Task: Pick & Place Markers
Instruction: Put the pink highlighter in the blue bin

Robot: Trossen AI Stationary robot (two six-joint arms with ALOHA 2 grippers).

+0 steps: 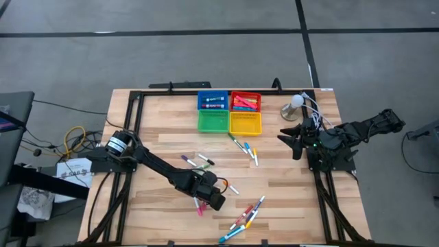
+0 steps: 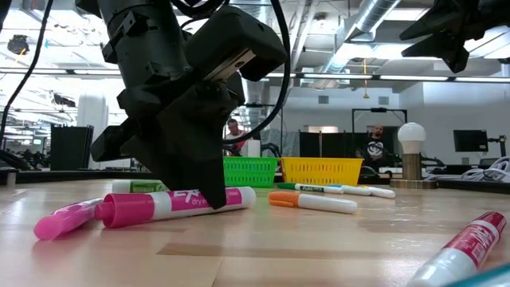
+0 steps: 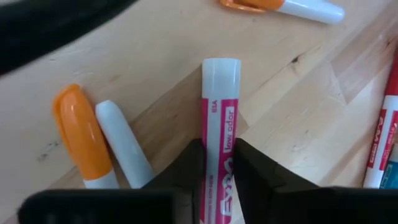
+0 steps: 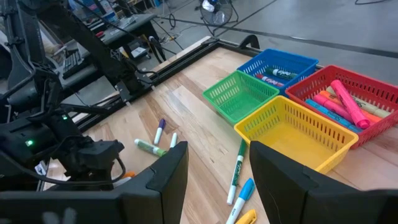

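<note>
The left gripper (image 3: 216, 167) is down on the table, and its two dark fingers (image 3: 186, 168) are pressed against a pink marker (image 3: 217, 118) from both sides — they are pinching it. The pen lies flat on the wood. Its long line runs straight out ahead of the gripper, with the white end farthest away, so the fingers cross the barrel and squeeze its thin sides. That is the thing the next move hangs on: I think a straight lift would bring the pen up level, as long as the pinch holds.

Just beside the gripper lies an orange marker (image 3: 79, 134) with another white pen tip next to it, close but not touching the pink one. A little farther ahead sits a second orange-capped marker (image 3: 283, 6).

Much farther off are the four small trays — the red tray (image 1: 246, 101) already has pink pens in it, so I guess this one goes there.

The right gripper (image 4: 217, 180) waits well apart, up above the table's far side, fingers spread and holding nothing. The left arm is the nearer one by a lot.
</note>
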